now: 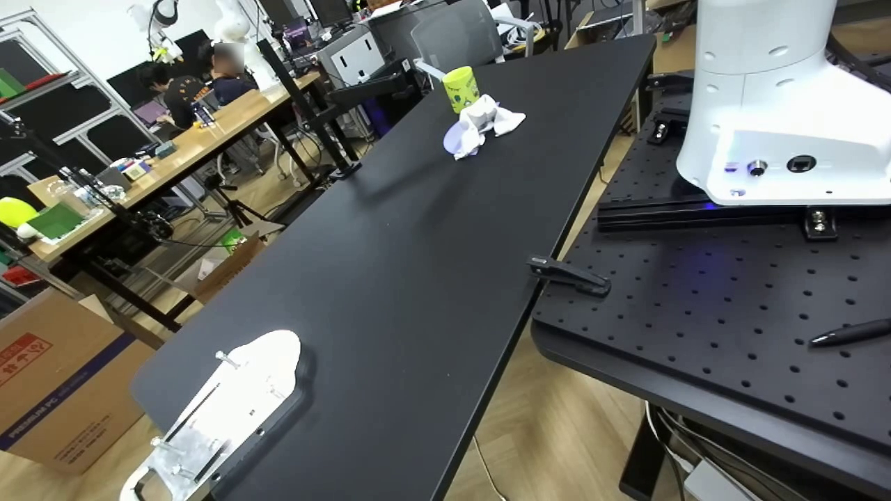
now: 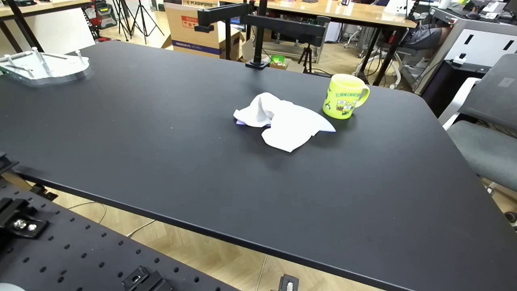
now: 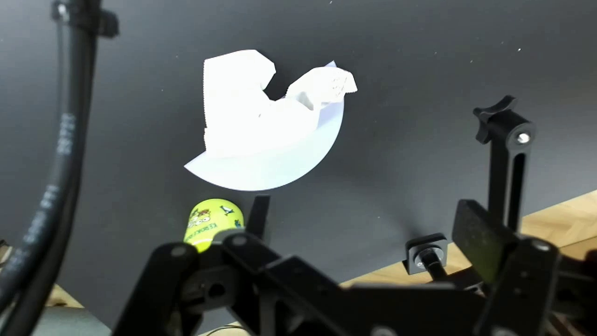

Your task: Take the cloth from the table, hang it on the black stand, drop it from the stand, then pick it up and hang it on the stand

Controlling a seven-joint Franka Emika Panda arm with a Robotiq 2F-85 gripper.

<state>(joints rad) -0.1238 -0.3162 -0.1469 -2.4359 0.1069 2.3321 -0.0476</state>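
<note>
In the wrist view the gripper (image 3: 368,212) hangs above the black table (image 2: 194,173) with its fingers (image 3: 259,215) spread wide; between them show bare tabletop and the foot of the black stand (image 2: 259,42). In an exterior view that stand rises from the table's long edge opposite the perforated metal plate (image 2: 99,247). The white cloth (image 2: 288,121) lies crumpled over a pale lilac piece (image 3: 261,175), toward the table's short edge by the gray office chair (image 2: 492,93). Between the cloth and the far corner of that edge stands a yellow-green cartoon mug (image 2: 341,99).
</note>
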